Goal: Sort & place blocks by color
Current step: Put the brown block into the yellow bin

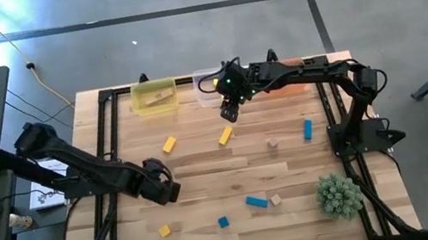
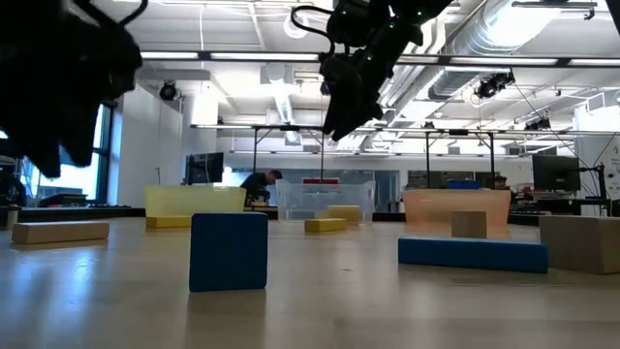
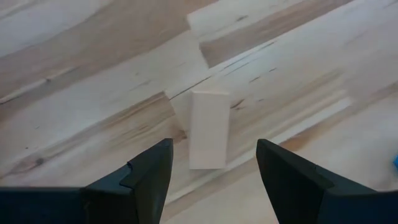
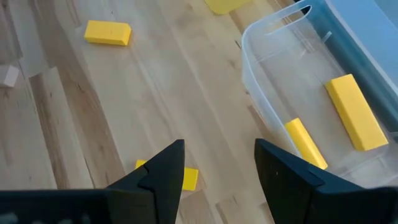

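Nearest the front edge of the table (image 1: 206,174) lie a small yellow block (image 1: 164,230), a blue cube (image 1: 223,221), a blue bar (image 1: 256,202), a tan cube (image 1: 275,200) and the green spiky ball (image 1: 338,195). Just behind them the left gripper (image 1: 162,192) hangs low with its fingers apart over a pale tan block (image 3: 208,129), holding nothing. Farther back two yellow blocks (image 1: 169,145) (image 1: 225,136), a tan cube (image 1: 272,142) and a blue bar (image 1: 307,129) lie mid-table, and the right gripper (image 1: 230,113) hovers empty, fingers apart, near the clear tub (image 4: 292,93) with two yellow bars (image 4: 356,112) (image 4: 306,143) inside.

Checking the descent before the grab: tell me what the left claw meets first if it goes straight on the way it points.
The left claw, fingers apart, points down at a plain tan wooden bar lying flat on the table. It would likely meet that bar first; the gap is unclear.
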Robot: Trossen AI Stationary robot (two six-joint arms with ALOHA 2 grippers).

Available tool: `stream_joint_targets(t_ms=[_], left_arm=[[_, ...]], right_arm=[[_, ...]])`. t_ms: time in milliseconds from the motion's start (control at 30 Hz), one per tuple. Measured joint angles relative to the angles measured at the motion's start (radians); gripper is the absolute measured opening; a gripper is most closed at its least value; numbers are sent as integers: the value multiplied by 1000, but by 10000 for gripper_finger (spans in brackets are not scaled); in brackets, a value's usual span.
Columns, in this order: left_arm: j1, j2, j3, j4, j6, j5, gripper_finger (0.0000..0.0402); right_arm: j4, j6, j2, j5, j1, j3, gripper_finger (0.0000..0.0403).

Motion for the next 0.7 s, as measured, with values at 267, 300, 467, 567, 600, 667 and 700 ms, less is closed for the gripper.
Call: stream_joint_targets(t_ms=[267,300,467,567,600,667,700], left_arm=[[-1,131,0,90,-5,31,223],[-1,139,0,96,-6,31,223],[-1,187,0,98,-16,53,223],[-1,212,0,97,-15,58,223],[-1,220,0,99,-15,58,223],[-1,232,0,94,-15,60,222],[-1,236,0,97,-9,60,219]], right_arm=[[-3,0,0,-1,0,0,183],[-3,0,0,-1,0,0,183],[-3,0,0,-2,0,0,183],[-3,-1,0,-2,0,0,183],[-4,-1,0,-2,0,0,183],[-4,0,0,-2,0,0,183],[-4,0,0,-2,0,0,183]])
